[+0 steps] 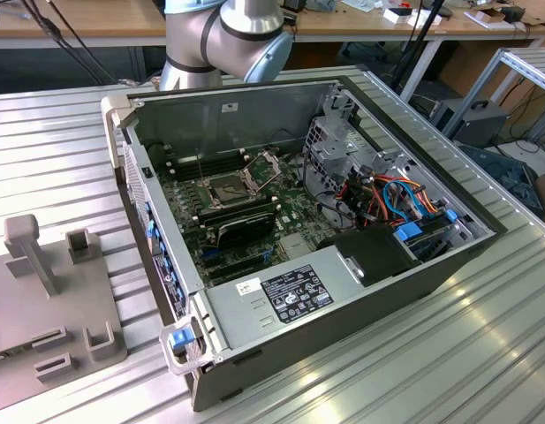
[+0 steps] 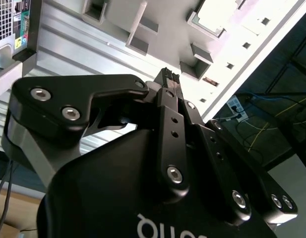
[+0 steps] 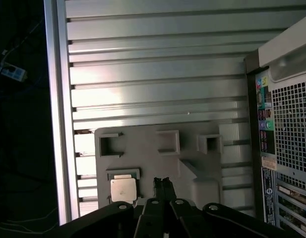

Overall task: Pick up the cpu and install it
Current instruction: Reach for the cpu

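CPU [image 3: 123, 189] lies flat, silvery face up, in a square recess of the grey fixture plate [image 3: 153, 166], as the first wrist view shows; several other walled pockets are moulded into that plate. The plate rests on the ribbed metal tabletop [image 3: 157, 59], beside the perforated rear of the computer case [image 3: 286, 124]. In both wrist views the pincer [image 3: 162, 182] [image 2: 168, 75] has its fingertips pressed together, hanging over the plate, apart from it, close to the CPU's recess. In the exterior view the fixture plate [image 1: 51, 309] sits low at the exterior view's left, and the computer case [image 1: 228, 115] lies on its side, open, in the middle of the frame. Inside it are the green motherboard [image 1: 290, 199] with the dark square socket [image 1: 228, 187] in its metal frame, a black card [image 1: 246, 228], a metal drive cage [image 1: 338, 150], a bundle of orange and blue cables [image 1: 396, 199] and the grey power supply [image 1: 281, 296] along the near edge. The arm [image 1: 228, 35] rises behind the case.
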Controlling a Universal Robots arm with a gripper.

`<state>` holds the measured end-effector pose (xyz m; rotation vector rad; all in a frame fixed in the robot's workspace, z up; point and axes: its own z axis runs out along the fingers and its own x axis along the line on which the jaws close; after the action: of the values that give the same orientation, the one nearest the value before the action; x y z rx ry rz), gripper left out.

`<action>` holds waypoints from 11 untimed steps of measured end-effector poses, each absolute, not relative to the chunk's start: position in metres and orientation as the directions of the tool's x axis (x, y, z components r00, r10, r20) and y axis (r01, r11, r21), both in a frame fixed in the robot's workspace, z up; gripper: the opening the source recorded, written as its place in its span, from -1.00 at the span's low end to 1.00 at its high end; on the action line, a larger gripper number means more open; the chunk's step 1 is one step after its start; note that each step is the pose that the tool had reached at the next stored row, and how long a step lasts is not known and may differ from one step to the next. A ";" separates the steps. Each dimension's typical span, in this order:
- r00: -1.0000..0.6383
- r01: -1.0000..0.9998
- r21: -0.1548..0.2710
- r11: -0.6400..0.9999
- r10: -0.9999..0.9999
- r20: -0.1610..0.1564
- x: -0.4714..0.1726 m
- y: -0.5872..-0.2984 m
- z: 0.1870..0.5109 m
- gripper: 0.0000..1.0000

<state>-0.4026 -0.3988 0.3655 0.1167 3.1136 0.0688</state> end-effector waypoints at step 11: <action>-0.997 0.074 0.045 0.996 0.075 -0.023 -0.407 -0.399 0.347 -0.79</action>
<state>-0.4066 -0.3989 0.3475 0.1166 3.1136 0.0689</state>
